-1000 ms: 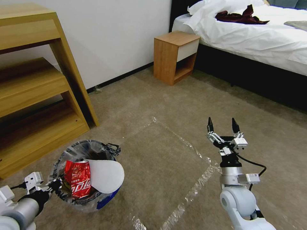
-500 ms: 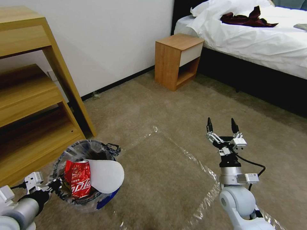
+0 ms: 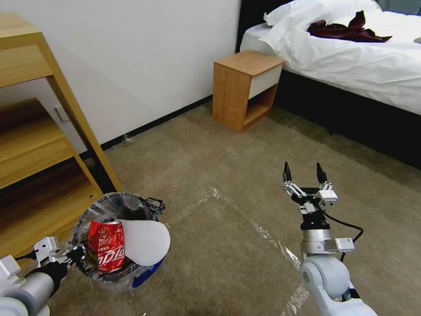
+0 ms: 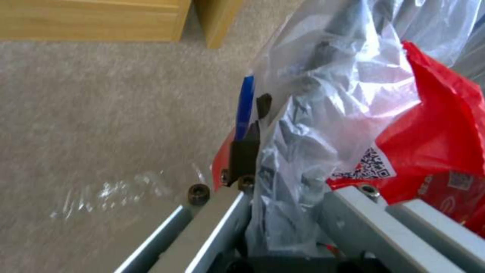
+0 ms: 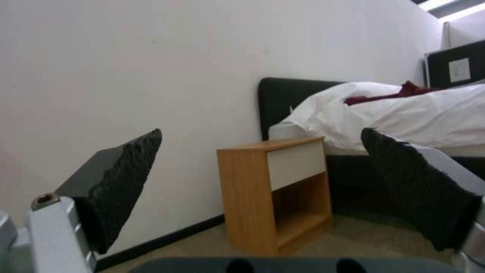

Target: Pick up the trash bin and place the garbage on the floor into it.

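Left gripper [image 3: 75, 256] is clamped on the near rim of the trash bin [image 3: 144, 272], pinching the clear liner; bin sits low left, above the carpet floor [image 3: 228, 245]. Inside: crushed red can [image 3: 107, 245], white insole [image 3: 147, 240]. Right gripper [image 3: 305, 172] is raised mid-right, jaws spread, holding nothing. Beyond: tape strips [image 3: 258, 230], shelf unit [image 3: 39, 145], nightstand [image 3: 245, 87], bed [image 3: 351, 48].
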### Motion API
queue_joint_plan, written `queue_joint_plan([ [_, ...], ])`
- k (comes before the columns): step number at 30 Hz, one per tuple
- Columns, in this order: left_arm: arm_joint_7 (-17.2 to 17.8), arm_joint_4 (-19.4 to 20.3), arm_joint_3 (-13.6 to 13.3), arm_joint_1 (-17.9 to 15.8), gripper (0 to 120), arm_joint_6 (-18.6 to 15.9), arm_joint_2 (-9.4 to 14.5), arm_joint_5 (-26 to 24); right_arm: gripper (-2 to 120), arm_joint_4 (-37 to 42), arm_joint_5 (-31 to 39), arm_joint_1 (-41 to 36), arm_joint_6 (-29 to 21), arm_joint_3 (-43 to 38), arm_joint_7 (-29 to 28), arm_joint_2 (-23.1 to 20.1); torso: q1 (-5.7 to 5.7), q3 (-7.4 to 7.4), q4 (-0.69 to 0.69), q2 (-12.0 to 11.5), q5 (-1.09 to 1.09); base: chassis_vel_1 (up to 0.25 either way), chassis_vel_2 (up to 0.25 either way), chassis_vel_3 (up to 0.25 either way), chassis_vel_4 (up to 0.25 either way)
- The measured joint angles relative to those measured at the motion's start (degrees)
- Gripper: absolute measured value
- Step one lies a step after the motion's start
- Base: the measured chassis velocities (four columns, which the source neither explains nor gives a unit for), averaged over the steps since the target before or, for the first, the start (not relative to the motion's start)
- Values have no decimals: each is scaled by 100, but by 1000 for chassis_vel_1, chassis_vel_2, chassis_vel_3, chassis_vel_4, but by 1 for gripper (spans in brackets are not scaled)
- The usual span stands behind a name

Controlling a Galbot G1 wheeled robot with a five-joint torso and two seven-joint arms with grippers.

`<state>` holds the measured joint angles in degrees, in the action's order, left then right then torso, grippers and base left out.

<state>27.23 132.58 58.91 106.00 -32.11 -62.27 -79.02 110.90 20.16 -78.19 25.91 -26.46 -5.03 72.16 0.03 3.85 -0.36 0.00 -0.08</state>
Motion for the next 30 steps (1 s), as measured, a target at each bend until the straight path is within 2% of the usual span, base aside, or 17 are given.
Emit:
queue_joint_plan([
  [11,-35,20,-135,90,0,-89,24,41,100,-42,222,33,208,65,132,-10,1,1,0,0,-1,-130,132,128,-140],
  [30,-70,41,-191,174,0,-126,43,114,100,-94,286,89,258,80,197,-17,0,-1,1,1,0,0,0,0,0],
])
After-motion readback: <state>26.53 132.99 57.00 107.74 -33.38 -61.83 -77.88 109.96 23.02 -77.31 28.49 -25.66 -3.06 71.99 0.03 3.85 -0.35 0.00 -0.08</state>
